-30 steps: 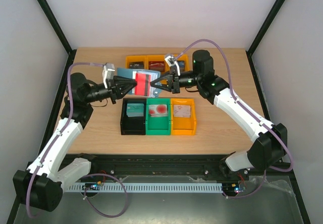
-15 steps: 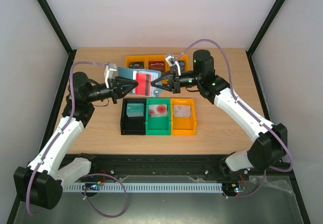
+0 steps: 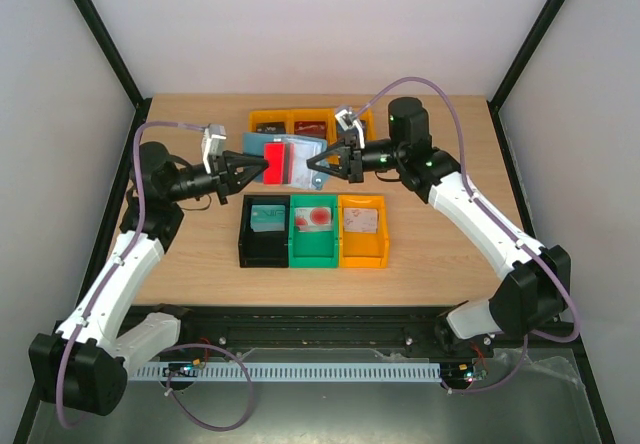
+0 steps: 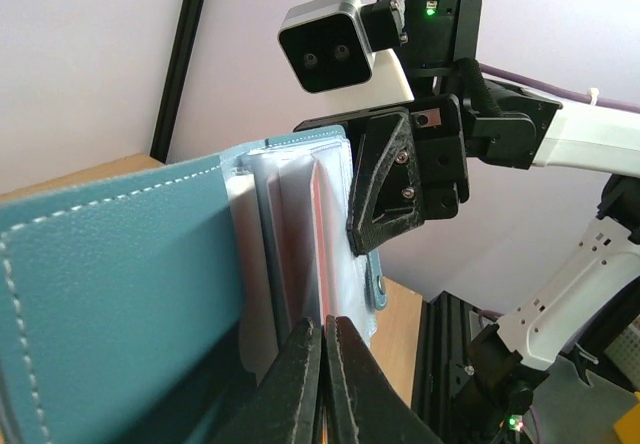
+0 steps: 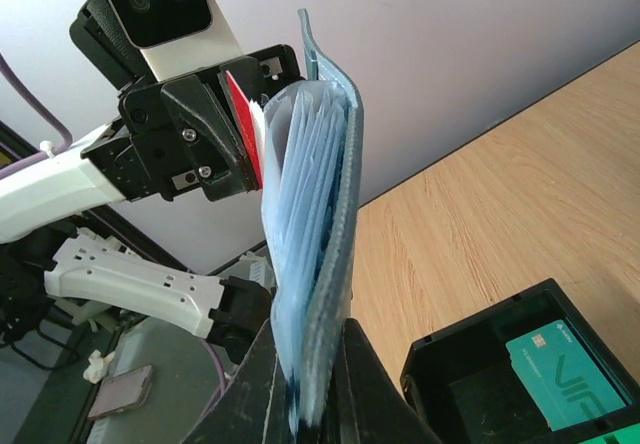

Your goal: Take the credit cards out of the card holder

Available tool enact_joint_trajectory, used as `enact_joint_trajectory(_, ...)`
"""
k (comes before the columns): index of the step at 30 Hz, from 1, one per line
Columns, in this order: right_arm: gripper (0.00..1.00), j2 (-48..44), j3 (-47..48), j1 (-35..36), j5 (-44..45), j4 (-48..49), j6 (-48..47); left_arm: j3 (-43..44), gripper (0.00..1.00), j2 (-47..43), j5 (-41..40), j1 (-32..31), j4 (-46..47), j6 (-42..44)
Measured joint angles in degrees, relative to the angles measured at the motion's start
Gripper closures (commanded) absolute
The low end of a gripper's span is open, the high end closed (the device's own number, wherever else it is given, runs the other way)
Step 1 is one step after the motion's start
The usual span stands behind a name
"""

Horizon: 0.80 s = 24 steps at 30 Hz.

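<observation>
Our left gripper [image 3: 262, 167] pinches a red credit card [image 3: 273, 161] at nine o'clock of the card holder [image 3: 302, 152]; our right gripper [image 3: 311, 170] clamps its three o'clock edge.

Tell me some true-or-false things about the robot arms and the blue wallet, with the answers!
1. The card holder lies flat on the table. False: it is held upright in the air.
2. The left gripper pinches a red card. True.
3. The black bin has a teal card in it. True.
4. The green bin is empty. False: a card with red blotches lies in it.
5. The right gripper is wide open. False: it is shut on the card holder.
</observation>
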Motion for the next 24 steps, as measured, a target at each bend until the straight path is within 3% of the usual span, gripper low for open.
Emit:
enact_joint_trajectory(8,0.98,-1.79,-0.59,-4.31,1.46,-1.33,-0.17,0.42,0.98,-1.03,-3.02,2.36,-3.78,5.9)
enact_joint_trajectory(12,0.98,-4.26,-2.47,-11.54,3.48,-0.31,2.82,2.4,0.98,-1.7,-8.59,2.97,-9.57,16.98)
enact_joint_trajectory(15,0.98,-5.11,-3.87,-14.67,5.01,1.18,5.31,3.32,0.98,-3.3,-17.4,-0.24,-16.65,33.22)
enact_joint_trajectory(18,0.98,-5.35,-4.83,-15.8,5.95,3.06,7.78,0.7,0.98,-6.58,-31.93,-8.7,-19.41,54.38)
enact_joint_trajectory(21,0.98,-5.35,-4.96,-16.31,6.27,4.61,9.55,-9.2,0.98,-13.03,-44.48,-15.52,-13.94,76.72)
enact_joint_trajectory(24,0.98,-5.38,-4.96,-16.44,6.23,6.36,11.13,-19.37,0.98,-17.57,-51.19,-16.7,-5.44,96.67)
